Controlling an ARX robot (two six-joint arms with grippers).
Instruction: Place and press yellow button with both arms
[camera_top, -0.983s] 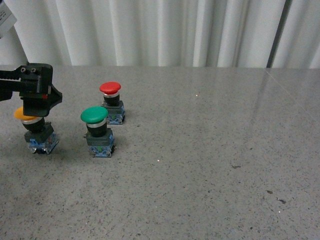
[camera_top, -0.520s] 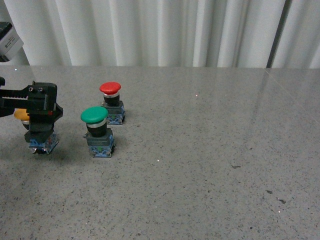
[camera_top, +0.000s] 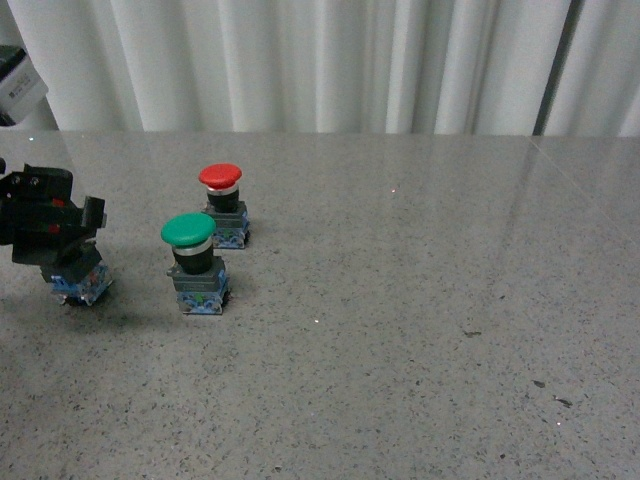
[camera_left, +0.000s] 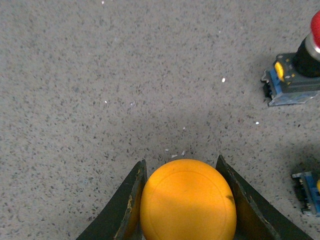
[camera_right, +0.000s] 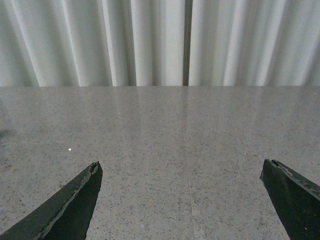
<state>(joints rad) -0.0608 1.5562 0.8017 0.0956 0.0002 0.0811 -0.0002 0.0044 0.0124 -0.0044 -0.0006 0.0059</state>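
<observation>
In the front view only the blue-grey base of the yellow button (camera_top: 82, 284) shows, low at the left edge of the frame. The black left gripper (camera_top: 62, 255) covers its cap and body and is itself cut off by the frame edge. Whether the base sits flat on the table (camera_top: 400, 330) is hard to make out. The left wrist view fills in the grasp. The orange-yellow cap sits at the bottom centre, its lower part cut off, with a finger (camera_left: 129, 210) pressed close on each side. The jaws are closed onto the cap, which lies right between them. At that view's right edge a sliver of another base is cut off with no cap in frame. The right gripper (camera_right: 181, 167) is out of the front view. Its own camera shows just two dark fingertips in the lower corners, spread wide with bare table between them. Right of the yellow button stands the green button (camera_top: 192, 262), near but apart from it. The red button (camera_top: 222, 203) stands just behind that. A white curtain (camera_top: 320, 60) closes the top of the frame.
</observation>
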